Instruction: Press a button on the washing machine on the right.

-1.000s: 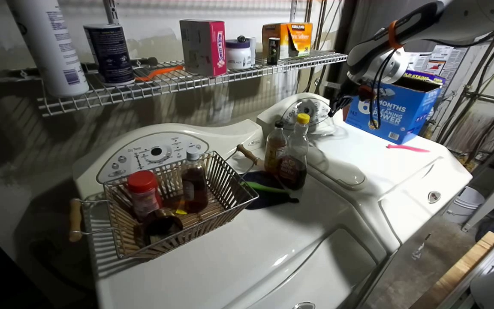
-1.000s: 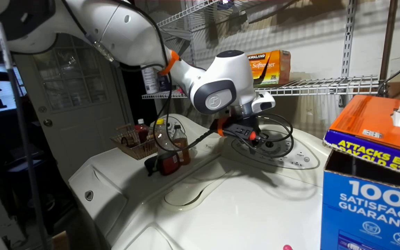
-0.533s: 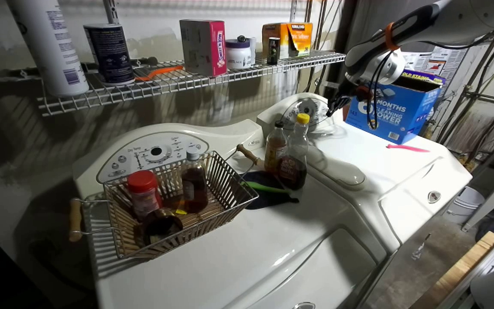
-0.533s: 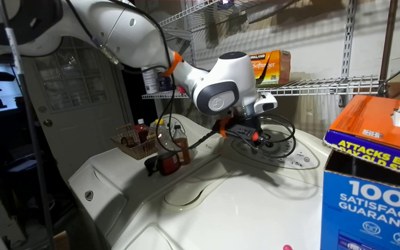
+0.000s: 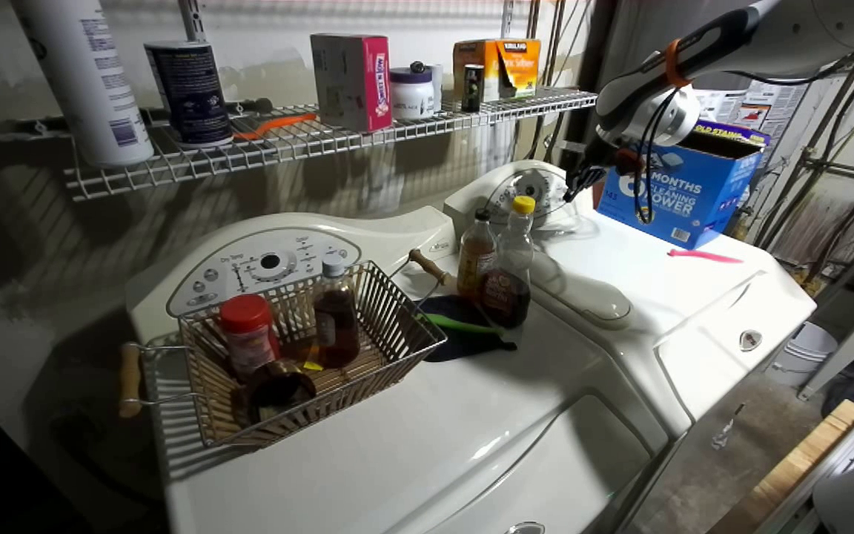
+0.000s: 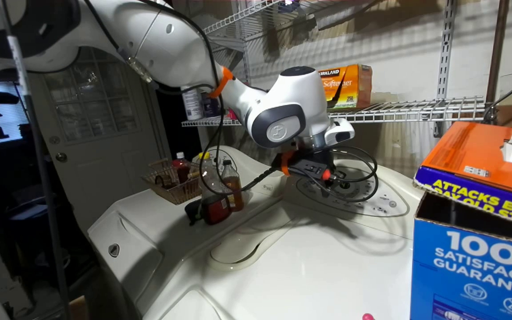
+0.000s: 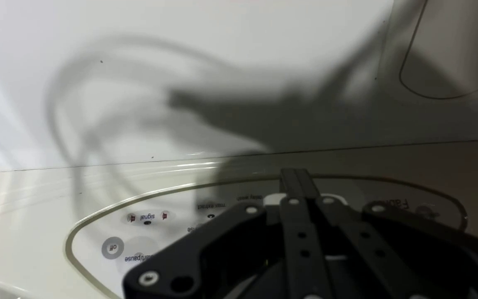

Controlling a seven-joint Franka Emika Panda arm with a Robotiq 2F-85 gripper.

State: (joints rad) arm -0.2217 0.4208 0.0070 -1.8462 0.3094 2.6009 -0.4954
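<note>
The white washing machine (image 5: 631,248) stands on the right in an exterior view, and its top also shows in an exterior view (image 6: 318,262). Its rounded console has an oval grey panel with a round knob (image 5: 531,190), here partly behind bottles. In the wrist view the panel's lettering is upside down, with a round "off" button (image 7: 113,248) at the lower left. My gripper (image 7: 299,172) is shut and empty, its fingertips pressed together over the panel's edge. In the exterior views the gripper (image 5: 569,197) (image 6: 326,192) is at the console. I cannot tell whether the fingertips touch it.
A blue detergent box (image 5: 683,189) stands beside the console. A wire shelf (image 5: 427,122) hangs above. Bottles (image 5: 512,274) and a wire basket (image 5: 308,371) stand on the neighbouring white machine (image 5: 368,460). A looped cable (image 6: 374,171) hangs from the gripper. A pink item (image 5: 705,256) lies on the washing machine.
The arm and gripper shifted slightly about a second to half a second ago, leftward in one view and rightward in another. Since then nothing has visibly moved.
</note>
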